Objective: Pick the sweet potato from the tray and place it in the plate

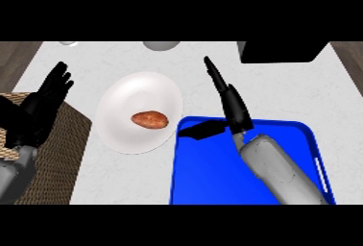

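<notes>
Sweet potato [150, 119] on plate [120, 103] — tray [212, 182] bare; right hand [230, 101] straight, left hand [44, 98] spread.

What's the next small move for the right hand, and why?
Probably draw the right hand back toward the robot, away from the plate. The sweet potato already lies on the plate, the hand's fingers are straight and hold nothing, and the blue tray shows no other item, so the placing looks done.

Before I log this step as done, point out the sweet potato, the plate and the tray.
sweet potato [150, 119], head view, its middle.
plate [135, 89], head view, bare upper part.
tray [212, 178], head view, bare blue floor.
</notes>
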You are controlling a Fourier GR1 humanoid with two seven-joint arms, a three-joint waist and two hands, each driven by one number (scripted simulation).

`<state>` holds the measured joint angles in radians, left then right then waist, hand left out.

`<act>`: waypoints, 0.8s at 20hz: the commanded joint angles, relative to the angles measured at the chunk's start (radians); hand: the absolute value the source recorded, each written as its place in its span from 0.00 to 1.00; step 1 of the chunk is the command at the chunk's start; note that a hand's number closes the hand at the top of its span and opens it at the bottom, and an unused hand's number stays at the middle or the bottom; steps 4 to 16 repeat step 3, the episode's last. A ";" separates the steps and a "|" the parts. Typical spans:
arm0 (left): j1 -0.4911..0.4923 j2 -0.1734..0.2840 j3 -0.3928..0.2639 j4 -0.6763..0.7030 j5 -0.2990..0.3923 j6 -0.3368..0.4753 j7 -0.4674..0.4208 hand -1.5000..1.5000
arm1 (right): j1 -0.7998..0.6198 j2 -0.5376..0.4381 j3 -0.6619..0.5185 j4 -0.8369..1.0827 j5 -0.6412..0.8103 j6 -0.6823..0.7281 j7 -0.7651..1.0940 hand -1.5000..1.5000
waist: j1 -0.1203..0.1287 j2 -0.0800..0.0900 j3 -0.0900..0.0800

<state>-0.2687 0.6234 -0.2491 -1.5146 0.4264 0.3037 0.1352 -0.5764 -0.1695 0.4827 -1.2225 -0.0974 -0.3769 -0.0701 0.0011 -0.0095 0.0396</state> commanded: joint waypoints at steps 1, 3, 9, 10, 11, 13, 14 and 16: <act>0.094 -0.082 -0.042 0.069 -0.013 0.018 -0.040 0.50 | 0.049 -0.044 -0.021 0.014 -0.006 0.035 -0.037 0.00 | -0.004 0.014 -0.040; 0.072 -0.077 -0.041 0.076 -0.001 0.007 -0.013 0.50 | 0.011 -0.022 -0.014 0.052 0.011 0.032 -0.028 0.00 | 0.002 0.016 -0.040; 0.072 -0.077 -0.041 0.076 -0.001 0.007 -0.013 0.50 | 0.011 -0.022 -0.014 0.052 0.011 0.032 -0.028 0.00 | 0.002 0.016 -0.040; 0.072 -0.077 -0.041 0.076 -0.001 0.007 -0.013 0.50 | 0.011 -0.022 -0.014 0.052 0.011 0.032 -0.028 0.00 | 0.002 0.016 -0.040; 0.072 -0.077 -0.041 0.076 -0.001 0.007 -0.013 0.50 | 0.011 -0.022 -0.014 0.052 0.011 0.032 -0.028 0.00 | 0.002 0.016 -0.040; 0.072 -0.077 -0.041 0.076 -0.001 0.007 -0.013 0.50 | 0.011 -0.022 -0.014 0.052 0.011 0.032 -0.028 0.00 | 0.002 0.016 -0.040; 0.072 -0.077 -0.041 0.076 -0.001 0.007 -0.013 0.50 | 0.011 -0.022 -0.014 0.052 0.011 0.032 -0.028 0.00 | 0.002 0.016 -0.040; 0.072 -0.077 -0.041 0.076 -0.001 0.007 -0.013 0.50 | 0.011 -0.022 -0.014 0.052 0.011 0.032 -0.028 0.00 | 0.002 0.016 -0.040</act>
